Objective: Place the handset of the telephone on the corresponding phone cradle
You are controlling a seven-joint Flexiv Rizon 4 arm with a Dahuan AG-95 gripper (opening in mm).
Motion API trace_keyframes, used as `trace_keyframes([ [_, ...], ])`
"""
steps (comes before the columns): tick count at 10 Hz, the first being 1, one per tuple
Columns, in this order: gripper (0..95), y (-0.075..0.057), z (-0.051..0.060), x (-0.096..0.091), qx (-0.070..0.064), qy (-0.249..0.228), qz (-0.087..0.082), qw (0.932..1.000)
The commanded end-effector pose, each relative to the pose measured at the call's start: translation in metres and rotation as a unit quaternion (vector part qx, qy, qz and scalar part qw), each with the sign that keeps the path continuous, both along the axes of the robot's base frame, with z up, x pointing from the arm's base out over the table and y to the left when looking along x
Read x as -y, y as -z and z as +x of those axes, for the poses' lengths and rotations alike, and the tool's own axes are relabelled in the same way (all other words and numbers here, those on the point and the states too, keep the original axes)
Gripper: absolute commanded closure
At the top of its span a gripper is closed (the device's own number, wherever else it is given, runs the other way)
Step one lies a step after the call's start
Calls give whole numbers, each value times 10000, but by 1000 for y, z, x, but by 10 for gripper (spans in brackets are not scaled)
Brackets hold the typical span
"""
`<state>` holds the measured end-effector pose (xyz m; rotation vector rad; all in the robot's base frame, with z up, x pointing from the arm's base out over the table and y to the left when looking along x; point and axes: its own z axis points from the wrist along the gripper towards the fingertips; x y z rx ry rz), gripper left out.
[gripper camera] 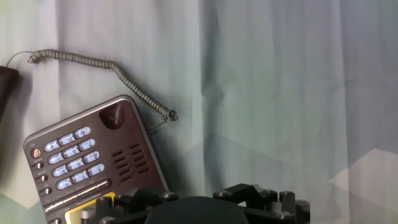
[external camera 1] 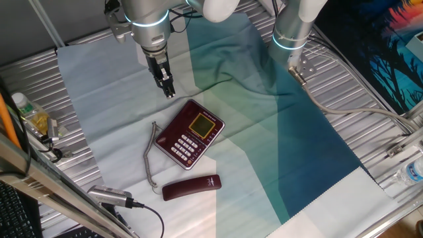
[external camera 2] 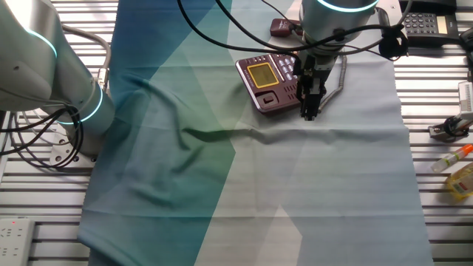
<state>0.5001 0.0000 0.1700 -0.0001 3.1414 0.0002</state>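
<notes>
The dark maroon telephone (external camera 1: 193,132) lies on the cloth with its yellowish display and white buttons facing up. The phone cradle (external camera 1: 173,125) is the bare strip along its left side, and it also shows in the hand view (gripper camera: 127,149). The slim maroon handset (external camera 1: 192,188) lies apart, in front of the phone, joined by the grey coiled cord (external camera 1: 151,155). My gripper (external camera 1: 168,89) hangs above the cloth just behind the phone, fingers close together and holding nothing. In the other fixed view my gripper (external camera 2: 308,111) covers part of the phone (external camera 2: 266,81).
A second arm's base (external camera 1: 291,33) stands at the back right. A bottle (external camera 1: 23,109) and cables (external camera 1: 112,198) sit at the left table edge. A plastic bottle (external camera 1: 411,173) lies at the right edge. The cloth (external camera 1: 277,132) has a raised fold behind the phone.
</notes>
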Motion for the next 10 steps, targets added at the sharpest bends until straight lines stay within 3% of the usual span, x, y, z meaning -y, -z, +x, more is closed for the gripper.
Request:
trace_keyframes([
  [1,950,0,0,0,-109,-1898,-41,9818],
  [10,950,-1,0,0,-127,-1896,-73,9817],
])
